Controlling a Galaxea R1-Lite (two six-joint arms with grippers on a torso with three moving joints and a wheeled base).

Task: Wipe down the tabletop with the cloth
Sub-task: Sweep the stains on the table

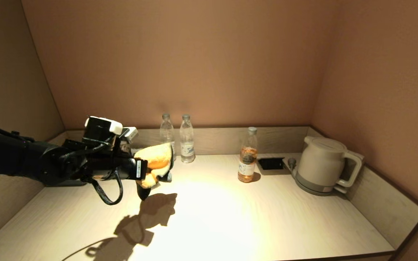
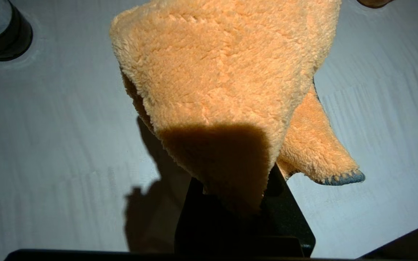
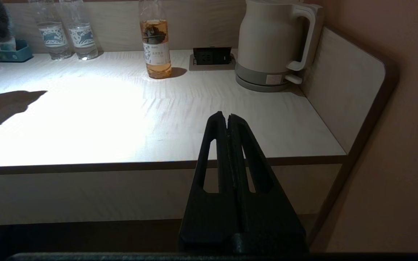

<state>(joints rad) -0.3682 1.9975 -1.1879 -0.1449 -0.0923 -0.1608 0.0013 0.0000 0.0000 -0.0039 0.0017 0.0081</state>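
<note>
My left gripper (image 1: pixel 146 178) is shut on the fuzzy orange-yellow cloth (image 1: pixel 157 161) and holds it in the air above the back left of the pale wood-grain tabletop (image 1: pixel 230 217). The cloth casts a shadow on the surface below it. In the left wrist view the cloth (image 2: pixel 223 72) hangs from the left gripper (image 2: pixel 234 197) over the tabletop (image 2: pixel 49 127), with a teal-grey hem on one corner; it hides the fingertips. My right gripper (image 3: pixel 227 117) is shut and empty, parked in front of the table's front edge (image 3: pixel 122 166); it is out of the head view.
Two clear water bottles (image 1: pixel 167 134) (image 1: pixel 187 139) stand at the back rim. A tea bottle (image 1: pixel 247 156), a black socket panel (image 1: pixel 270 164) and a white kettle (image 1: pixel 321 163) stand at the back right. A teal box (image 3: pixel 13 50) sits at the back left.
</note>
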